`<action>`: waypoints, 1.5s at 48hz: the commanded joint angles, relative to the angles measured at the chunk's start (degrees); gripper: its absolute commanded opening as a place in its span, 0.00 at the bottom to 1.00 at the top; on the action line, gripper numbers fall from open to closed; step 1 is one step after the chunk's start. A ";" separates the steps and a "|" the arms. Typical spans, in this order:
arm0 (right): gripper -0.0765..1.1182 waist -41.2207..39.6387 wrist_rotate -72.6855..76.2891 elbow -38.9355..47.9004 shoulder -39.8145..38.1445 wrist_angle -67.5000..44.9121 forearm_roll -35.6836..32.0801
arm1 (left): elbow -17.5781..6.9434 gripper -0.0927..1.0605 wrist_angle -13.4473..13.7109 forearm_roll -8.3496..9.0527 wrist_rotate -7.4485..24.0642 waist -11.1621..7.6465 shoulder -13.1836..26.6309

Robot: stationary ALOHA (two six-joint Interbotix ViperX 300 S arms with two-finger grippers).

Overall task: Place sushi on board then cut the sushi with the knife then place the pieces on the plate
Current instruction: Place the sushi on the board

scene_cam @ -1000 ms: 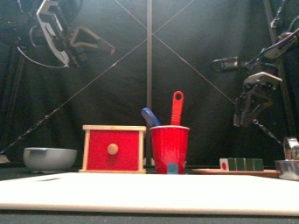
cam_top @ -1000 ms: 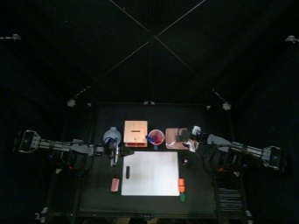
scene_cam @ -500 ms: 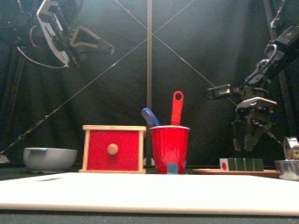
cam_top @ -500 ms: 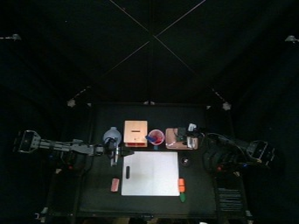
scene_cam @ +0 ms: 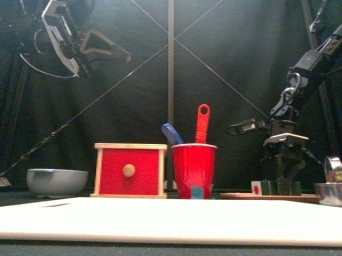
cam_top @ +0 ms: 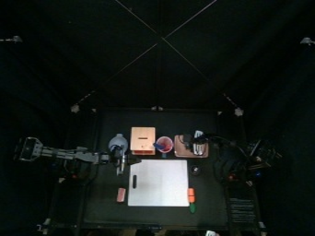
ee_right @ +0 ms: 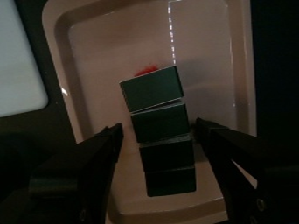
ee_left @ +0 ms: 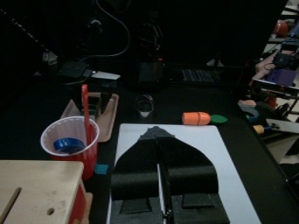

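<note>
Lowered over the sushi roll [ee_right: 159, 140] — right gripper [ee_right: 158, 128] spread wide
Its jaws flank the dark green roll on the pink tray [ee_right: 100, 52], gripping nothing — left gripper [ee_left: 158, 131], closed and empty, sits over the white board [cam_top: 160, 182].

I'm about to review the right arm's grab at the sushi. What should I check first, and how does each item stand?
1. Right gripper open: ok, its jaws are wide apart.
2. Jaws straddle the sushi roll: ok, one on either side, neither touching.
3. Gripper low enough to grip: ok, it is down beside the roll.
4. Roll in one piece on the pink tray: ok, the blocks lie in a row.
5. White board free of loose things: ok.
6. Left gripper clear of the drop spot: cannot tell; it hangs shut above the board.
</note>
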 commanded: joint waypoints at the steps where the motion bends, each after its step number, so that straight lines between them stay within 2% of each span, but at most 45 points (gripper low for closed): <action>1: 0.85 -0.18 0.18 -0.79 -0.35 -1.23 0.18 | -0.53 0.07 -0.62 -0.09 -0.09 -0.09 -0.09; 17: 0.57 -0.26 3.52 -1.05 -1.58 0.18 0.62 | -0.18 0.07 -0.62 -0.09 -0.09 -0.09 -0.09; 28: 0.57 0.26 15.73 -3.60 -7.82 5.19 1.93 | -0.18 0.07 -0.53 -0.09 -0.09 -0.09 -0.09; 39: 0.57 2.81 38.32 -4.57 -12.92 7.56 0.79 | 0.00 0.07 -0.62 -0.09 0.00 -0.09 -0.09; 55: 0.57 19.95 68.20 -4.57 -15.91 7.29 -8.00 | 0.88 0.07 -0.62 -0.09 0.00 -0.09 -0.09; 62: 0.57 29.36 82.09 -4.92 -15.91 5.89 -14.85 | 1.32 0.07 -0.62 -0.09 0.09 -0.09 -0.09; 72: 0.57 38.85 105.29 -5.71 -14.15 5.19 -25.14 | 2.29 0.07 -0.62 -0.09 0.00 0.00 -0.70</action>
